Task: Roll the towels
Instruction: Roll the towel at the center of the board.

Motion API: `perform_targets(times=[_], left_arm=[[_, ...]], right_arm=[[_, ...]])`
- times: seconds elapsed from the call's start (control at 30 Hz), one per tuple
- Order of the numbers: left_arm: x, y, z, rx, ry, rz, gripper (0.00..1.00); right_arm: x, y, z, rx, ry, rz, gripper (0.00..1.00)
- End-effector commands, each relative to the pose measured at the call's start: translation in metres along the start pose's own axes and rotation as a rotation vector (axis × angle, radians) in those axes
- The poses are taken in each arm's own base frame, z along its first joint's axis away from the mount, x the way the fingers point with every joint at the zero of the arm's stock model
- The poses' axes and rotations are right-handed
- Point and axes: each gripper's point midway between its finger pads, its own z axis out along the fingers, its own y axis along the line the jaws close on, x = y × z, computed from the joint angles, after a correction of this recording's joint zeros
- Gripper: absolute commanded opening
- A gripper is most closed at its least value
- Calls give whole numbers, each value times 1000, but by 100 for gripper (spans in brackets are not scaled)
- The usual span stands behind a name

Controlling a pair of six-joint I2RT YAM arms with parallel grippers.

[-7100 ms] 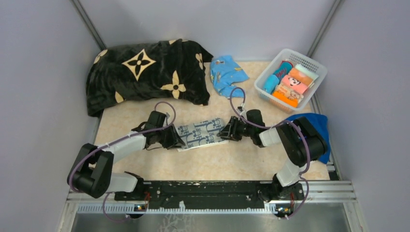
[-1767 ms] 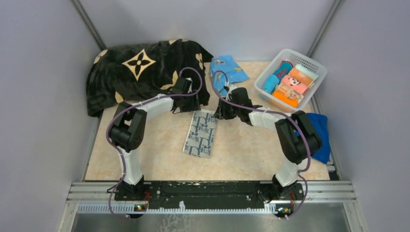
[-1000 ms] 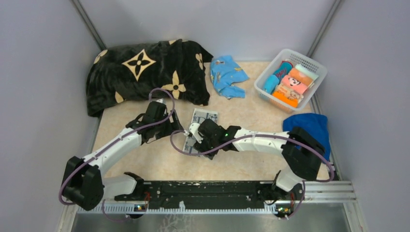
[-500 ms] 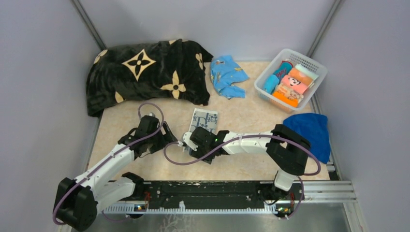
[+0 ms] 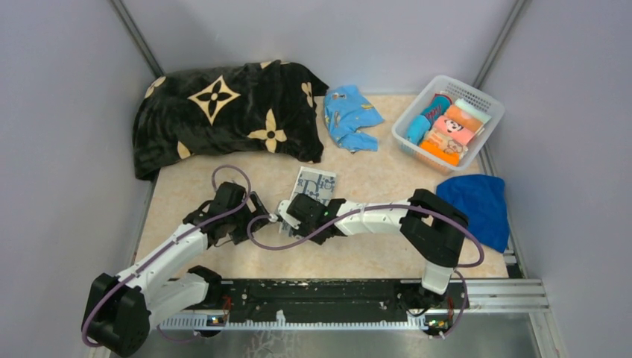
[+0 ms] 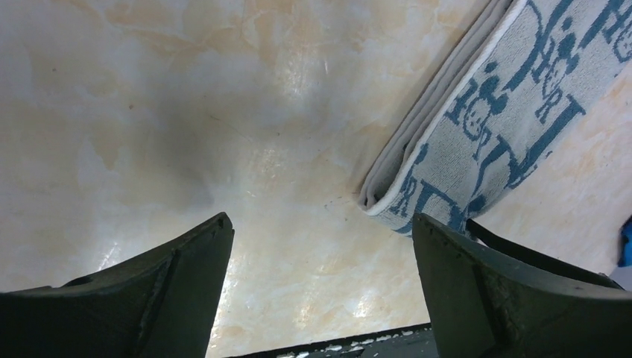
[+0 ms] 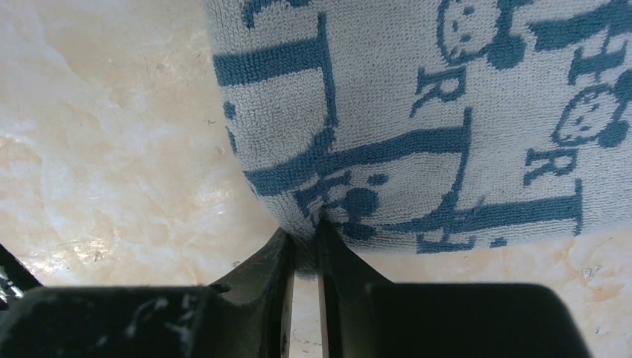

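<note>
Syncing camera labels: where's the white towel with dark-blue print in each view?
Top external: white towel with dark-blue print at centre, near end under the right gripper.
Left wrist: upper right.
Right wrist: upper half, edge pinched in the gripper.
Shared landmark: beige marbled tabletop.

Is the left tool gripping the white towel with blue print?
No, the left tool stands wide open beside the white blue-printed terry towel.

The folded white terry towel with dark-blue print [image 7: 447,97] bears loose block capitals, T, R, O, H, among small figures; no whole word is readable.
</note>
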Motion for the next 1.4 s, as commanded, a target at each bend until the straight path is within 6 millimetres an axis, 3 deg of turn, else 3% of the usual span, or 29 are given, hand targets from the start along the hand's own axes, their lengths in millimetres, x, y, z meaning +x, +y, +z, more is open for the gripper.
perform_targets(times=[0.0,0.13,0.33,0.5,0.7,0.97,1.1,1.37], left_arm=[[11,4,-3,-3,41,-91,95],[18,-1,-6,23,73,-157,96],[33,-13,-9,105,145,-229,96],[38,-15,-2,138,157,-269,89],[42,-16,9,160,166,-301,73],[34,-12,21,134,123,-322,55],[31,-4,27,99,90,-328,50],[28,-7,32,121,77,-340,42]], right_arm=[[11,31,16,-115,41,65,13],[-17,44,9,-194,-50,155,11],[-38,48,7,-221,-86,301,11],[-43,45,8,-196,-105,367,11],[-47,46,6,-217,-148,429,11],[-47,42,3,-214,-172,459,11],[-48,41,-4,-218,-197,450,11],[-51,42,-6,-229,-218,443,12]])
